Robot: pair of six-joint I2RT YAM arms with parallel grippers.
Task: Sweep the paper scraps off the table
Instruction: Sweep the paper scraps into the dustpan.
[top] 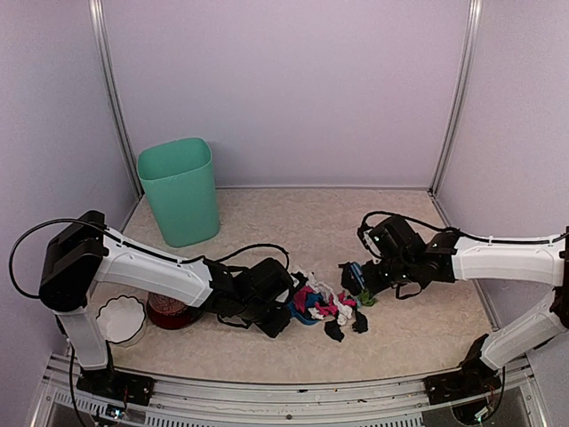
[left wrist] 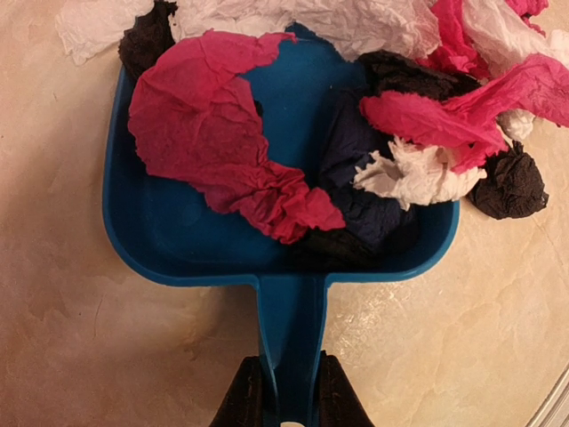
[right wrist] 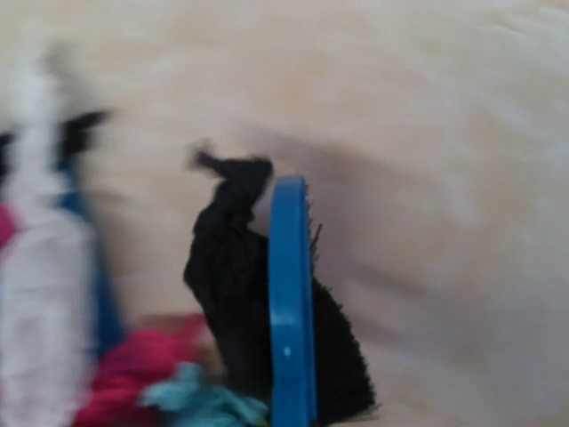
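No text, label, brand, number or sign is readable in any view. The mint-green plastic bin point(top: 180, 191), the blue plastic dustpan point(left wrist: 178, 236) and the blue plastic hand brush point(right wrist: 290, 294) show only plain colour.

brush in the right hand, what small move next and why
Probably a short stroke of the brush toward the dustpan: the left hand holds it by the handle on the table, and some paper scraps lie outside its mouth.
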